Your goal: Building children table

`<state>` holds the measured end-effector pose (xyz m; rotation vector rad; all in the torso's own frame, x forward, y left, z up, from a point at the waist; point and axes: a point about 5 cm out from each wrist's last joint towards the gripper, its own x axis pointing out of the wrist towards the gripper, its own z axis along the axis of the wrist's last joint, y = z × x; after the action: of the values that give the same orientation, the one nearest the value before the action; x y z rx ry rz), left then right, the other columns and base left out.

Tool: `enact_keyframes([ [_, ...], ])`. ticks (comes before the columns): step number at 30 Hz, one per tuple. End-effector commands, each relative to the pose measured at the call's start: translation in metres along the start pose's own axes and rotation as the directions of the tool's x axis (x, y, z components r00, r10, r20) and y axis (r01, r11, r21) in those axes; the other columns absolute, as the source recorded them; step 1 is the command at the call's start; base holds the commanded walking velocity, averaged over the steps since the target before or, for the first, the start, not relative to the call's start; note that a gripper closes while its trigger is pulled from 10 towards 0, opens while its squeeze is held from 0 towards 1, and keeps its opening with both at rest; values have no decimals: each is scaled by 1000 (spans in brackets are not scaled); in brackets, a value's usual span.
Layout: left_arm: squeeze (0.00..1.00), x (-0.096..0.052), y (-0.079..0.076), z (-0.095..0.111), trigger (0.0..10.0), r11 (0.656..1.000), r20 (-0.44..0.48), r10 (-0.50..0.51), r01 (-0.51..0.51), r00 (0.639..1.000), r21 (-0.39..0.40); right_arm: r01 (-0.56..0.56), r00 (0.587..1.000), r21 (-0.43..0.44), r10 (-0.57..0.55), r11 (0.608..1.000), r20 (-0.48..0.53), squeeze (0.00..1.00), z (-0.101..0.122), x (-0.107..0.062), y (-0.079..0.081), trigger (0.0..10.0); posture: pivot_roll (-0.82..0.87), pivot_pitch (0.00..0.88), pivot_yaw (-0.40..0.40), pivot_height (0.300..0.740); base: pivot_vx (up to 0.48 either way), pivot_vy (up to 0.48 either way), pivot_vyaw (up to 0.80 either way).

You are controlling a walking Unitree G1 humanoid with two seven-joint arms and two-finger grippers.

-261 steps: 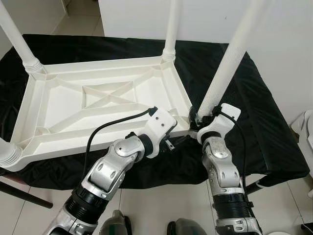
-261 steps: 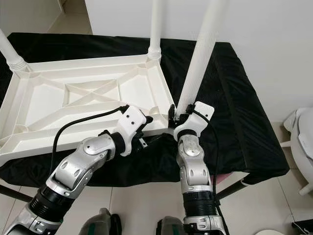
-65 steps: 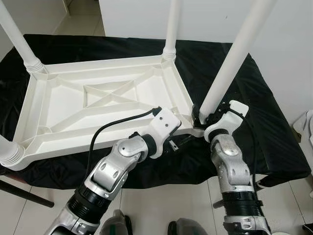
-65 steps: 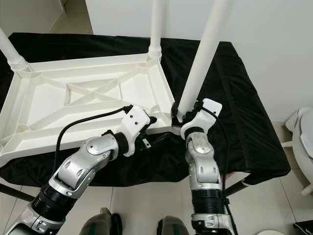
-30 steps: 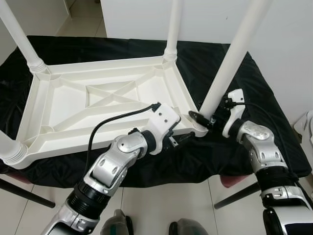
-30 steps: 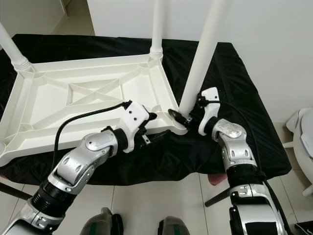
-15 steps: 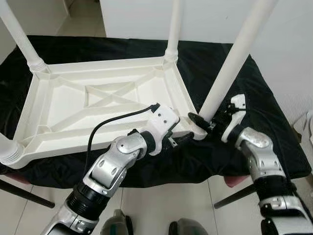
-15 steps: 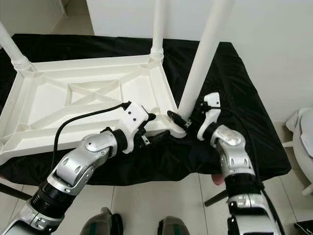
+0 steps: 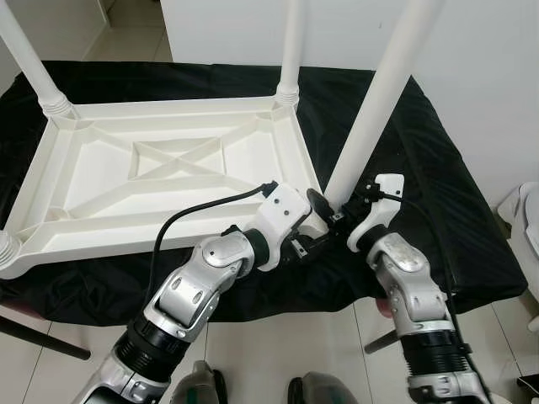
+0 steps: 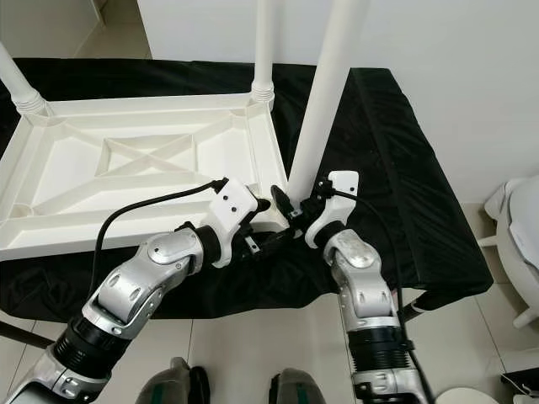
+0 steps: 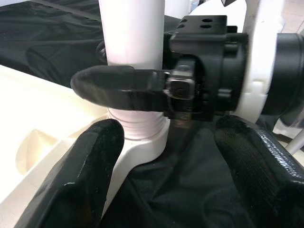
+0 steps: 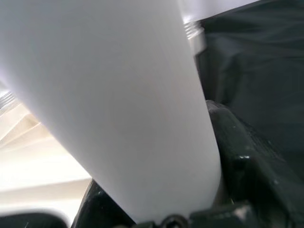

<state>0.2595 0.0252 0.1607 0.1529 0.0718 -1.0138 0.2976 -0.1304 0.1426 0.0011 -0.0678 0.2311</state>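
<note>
A white plastic children's table [image 9: 160,181] lies upside down on a black cloth. Legs stand up from its far left corner [image 9: 29,63], its far right corner [image 9: 290,50] and its near left corner [image 9: 4,248]. A fourth leg [image 9: 379,93] rises tilted at the near right corner socket [image 11: 137,135]. My right gripper [image 9: 330,206] is shut around that leg's base, and one finger [image 11: 118,88] crosses in front of it. My left gripper [image 9: 313,244] sits low beside the same corner. It is open, with its pads [image 11: 95,161] wide apart on either side of the socket.
The black cloth [image 9: 438,160] covers the stand out to its right edge. White tiled floor [image 9: 278,353] lies in front, with a dark stand leg [image 9: 34,337] at the lower left. A white wall rises behind. A white object [image 9: 526,219] stands at the far right.
My right forearm has swung in from the right to below the leg, with the gripper still on the leg's base. The whole picture has shifted slightly. The left gripper stays at the corner.
</note>
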Motion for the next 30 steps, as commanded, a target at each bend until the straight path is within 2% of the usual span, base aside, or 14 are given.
enact_keyframes([
  [1,0,-1,-4,-1,10000,999,-5,-52,52,999,-4,145,989,40,-143,989,-43,0,-7,-5,-13,10000,-178,48,15,740,0,0,0],
  [2,0,-1,-4,-1,10000,999,-5,-51,51,999,-4,225,974,43,-223,973,-47,0,-8,-7,-12,10000,-178,47,16,740,0,0,0],
  [3,0,-1,-4,-1,10000,999,-5,-51,51,999,-4,225,974,43,-223,973,-47,0,-8,-7,-12,10000,-178,47,16,740,0,0,0],
  [5,0,-1,-3,-1,10000,999,-5,-48,48,999,-3,300,953,39,-298,953,-51,0,-7,-10,-7,10000,-170,41,13,740,0,0,0],
  [16,0,-1,-3,-1,10000,999,-5,-47,47,999,0,300,952,32,-297,953,-69,0,-5,-12,-1,10000,-175,38,14,740,0,0,0],
  [17,0,-1,-3,-1,10000,999,-5,-46,46,999,0,287,956,31,-284,957,-69,506,-4,-12,2,10000,-175,38,14,740,0,0,0],
  [19,0,-1,-3,-1,10000,999,-5,-46,46,999,0,287,956,31,-284,957,-69,506,-4,-12,2,10000,-175,38,14,740,0,0,0],
  [20,0,-1,-3,-1,10000,999,-5,-45,45,999,-1,253,967,44,-251,966,-50,1000,-1,-13,6,10000,-172,40,9,740,0,0,0],
  [24,0,-1,-3,-1,10000,999,-6,-41,41,999,-4,191,982,66,-191,979,-4,1000,5,-14,5,10000,-169,36,3,740,0,0,0],
  [27,0,-1,-3,-1,10000,999,-4,-38,38,999,-2,80,996,80,-83,994,33,1000,12,-13,-10,10000,-170,29,0,740,0,0,0],
  [29,0,-1,-3,-1,10000,999,-4,-39,39,999,0,-14,1000,65,13,998,16,1000,11,-12,-20,10000,-174,26,1,740,0,0,0],
  [30,0,-1,-3,-1,10000,999,-4,-40,40,999,1,-58,998,46,58,997,0,0,9,-11,-24,10000,-174,25,0,740,0,0,0],
])
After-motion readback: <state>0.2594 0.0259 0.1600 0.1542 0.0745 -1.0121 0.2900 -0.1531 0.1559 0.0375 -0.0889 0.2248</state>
